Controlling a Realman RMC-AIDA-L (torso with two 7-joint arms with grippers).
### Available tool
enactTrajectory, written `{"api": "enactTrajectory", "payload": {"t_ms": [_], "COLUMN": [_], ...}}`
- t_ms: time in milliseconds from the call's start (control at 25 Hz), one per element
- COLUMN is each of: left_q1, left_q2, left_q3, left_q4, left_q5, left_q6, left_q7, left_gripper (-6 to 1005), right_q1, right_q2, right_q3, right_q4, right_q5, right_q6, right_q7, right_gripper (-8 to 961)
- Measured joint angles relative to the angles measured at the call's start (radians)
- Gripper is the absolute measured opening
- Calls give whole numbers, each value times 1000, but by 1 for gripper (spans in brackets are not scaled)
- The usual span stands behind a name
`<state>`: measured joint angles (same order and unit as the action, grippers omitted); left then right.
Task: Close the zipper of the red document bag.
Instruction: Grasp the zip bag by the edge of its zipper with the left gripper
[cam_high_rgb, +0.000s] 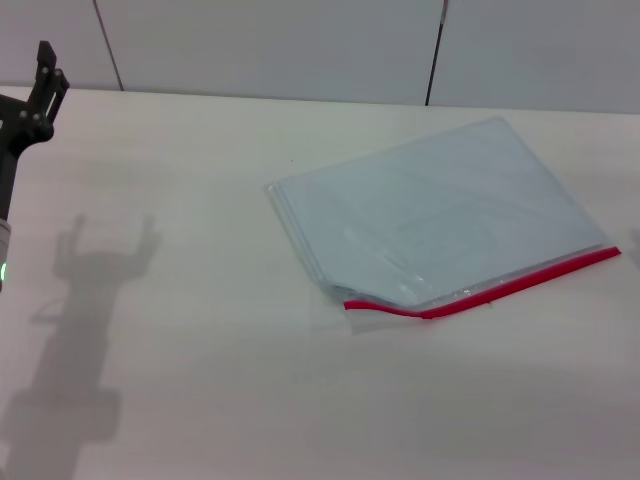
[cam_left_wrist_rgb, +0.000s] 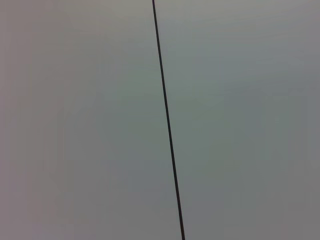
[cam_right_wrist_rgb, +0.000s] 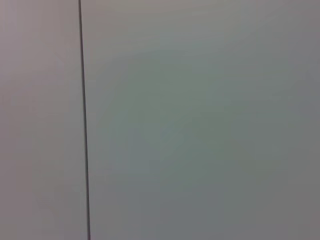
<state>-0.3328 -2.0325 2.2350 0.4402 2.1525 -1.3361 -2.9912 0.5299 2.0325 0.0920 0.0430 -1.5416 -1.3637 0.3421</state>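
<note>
The red document bag lies flat on the table, right of centre in the head view: a translucent pale blue-grey pouch. Its zipper is a bright red strip along the near long edge. A tiny pale slider sits partway along it, and the strip curls away from the pouch at its left end. My left gripper is raised at the far left edge, well away from the bag, and its shadow on the table shows two fingers spread apart. The right gripper is out of view.
The pale table spreads around the bag, with the left arm's shadow on it. Grey wall panels with dark seams stand behind. Both wrist views show only a wall panel with a seam.
</note>
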Motion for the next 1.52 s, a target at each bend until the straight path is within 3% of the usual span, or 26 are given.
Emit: {"api": "enactTrajectory", "payload": {"t_ms": [1280, 1520], "left_q1": [-6, -29], "left_q2": [0, 22], "left_q3": [2, 135], "left_q4": [-13, 8], "left_q5": [-2, 12], "left_q6": [10, 31], "left_q7": [0, 1], "left_gripper": [891, 891], "right_q1": [1, -3], "right_q2": [0, 0], "right_q3": [0, 0], "right_q4": [0, 0], "right_q5": [0, 0], "right_q6": [0, 0], "right_q7": [0, 0], "right_gripper": [891, 891]}}
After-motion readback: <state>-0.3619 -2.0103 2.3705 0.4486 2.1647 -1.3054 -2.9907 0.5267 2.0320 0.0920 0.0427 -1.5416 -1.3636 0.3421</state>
